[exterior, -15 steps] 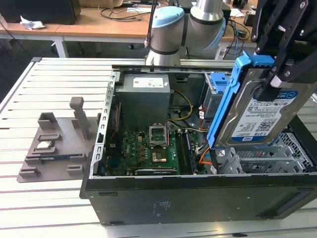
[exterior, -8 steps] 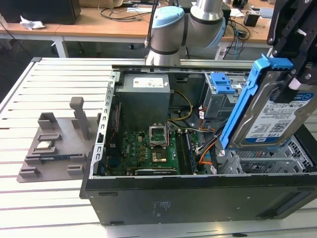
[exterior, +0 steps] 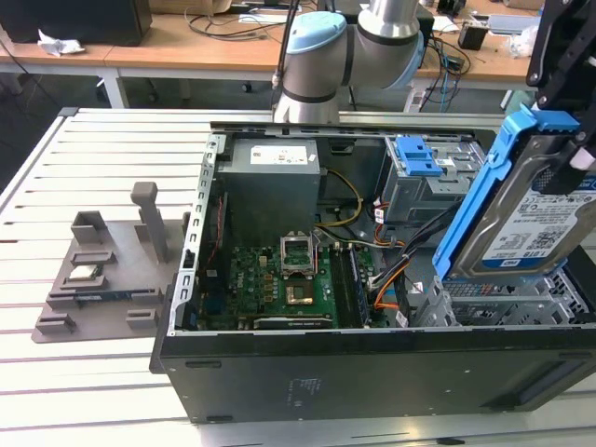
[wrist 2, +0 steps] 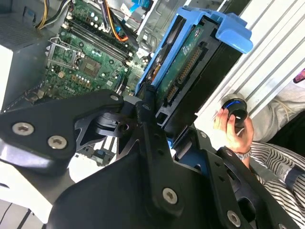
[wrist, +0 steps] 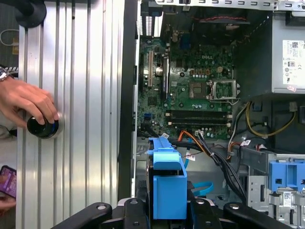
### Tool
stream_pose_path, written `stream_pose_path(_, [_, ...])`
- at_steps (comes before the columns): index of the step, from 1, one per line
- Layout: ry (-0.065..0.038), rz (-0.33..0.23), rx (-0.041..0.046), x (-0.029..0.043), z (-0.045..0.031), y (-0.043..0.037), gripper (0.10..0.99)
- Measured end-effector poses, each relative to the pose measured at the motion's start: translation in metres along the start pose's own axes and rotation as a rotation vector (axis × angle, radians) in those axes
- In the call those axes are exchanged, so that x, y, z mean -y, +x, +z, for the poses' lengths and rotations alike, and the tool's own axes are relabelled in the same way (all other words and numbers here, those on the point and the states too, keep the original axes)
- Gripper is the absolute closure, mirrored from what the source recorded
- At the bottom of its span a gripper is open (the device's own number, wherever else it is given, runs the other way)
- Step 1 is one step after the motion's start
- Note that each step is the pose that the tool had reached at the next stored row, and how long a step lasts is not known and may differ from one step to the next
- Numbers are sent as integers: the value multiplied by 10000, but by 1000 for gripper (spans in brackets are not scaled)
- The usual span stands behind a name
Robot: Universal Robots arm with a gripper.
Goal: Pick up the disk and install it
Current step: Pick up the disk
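Gripping disk (exterior: 535,219) with gripper (wrist: 167,210) closed on its edges.
Holding it upright over open computer case (exterior: 372,372), readying for insertion.

Exterior view: disk (exterior: 533,219) cut off at exterior view's right edge; gripper (exterior: 564,140) clamped on it, body cut at upper corner there. Top edge cuts robot arm (exterior: 321,56). Both wrist views: gripper links hide disk's held end. First wrist view: person's hand (wrist: 26,102) on black knob (wrist: 41,130), forearm cut by picture edge. Near table (exterior: 93,168) edge, exterior view's left, grey fixture (exterior: 56,321) carries chip (exterior: 86,274): detail too small to tell.
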State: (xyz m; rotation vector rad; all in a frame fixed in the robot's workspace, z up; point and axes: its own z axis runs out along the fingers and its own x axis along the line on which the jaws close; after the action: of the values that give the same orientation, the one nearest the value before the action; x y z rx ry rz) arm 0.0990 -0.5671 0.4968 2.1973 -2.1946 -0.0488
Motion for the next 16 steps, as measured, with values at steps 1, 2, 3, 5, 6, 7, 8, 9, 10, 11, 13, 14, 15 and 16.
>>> stream_pose_path(1, [1, 0, -1, 17, -1, 0, 722])
stream_pose_path(2, [0, 0, -2, 33, -1, 0, 722])
stream_pose_path(3, [0, 1, -2, 69, -1, 0, 722])
stream_pose_path(5, [0, 1, -4, 115, -1, 0, 722])
stream_pose_path(6, [0, 2, -4, 127, -1, 0, 722])
stream_pose_path(7, [1, 1, -4, 148, -1, 0, 722])
stream_pose_path(8, [0, 1, -5, 165, -1, 0, 722])
stream_pose_path(9, [0, 0, -5, 174, 0, 0, 722])
stream_pose_path(10, [0, 1, -16, 188, 1, 0, 722])
stream_pose_path(11, [0, 2, -25, 197, 6, 0, 722])
stream_pose_path(13, [0, 2, -27, 203, 12, 0, 722])
stream_pose_path(14, [0, 2, -28, 205, 14, 0, 722])
stream_pose_path(15, [0, 2, -29, 208, 19, 0, 722])
stream_pose_path(16, [0, 2, -29, 211, 23, 0, 722])
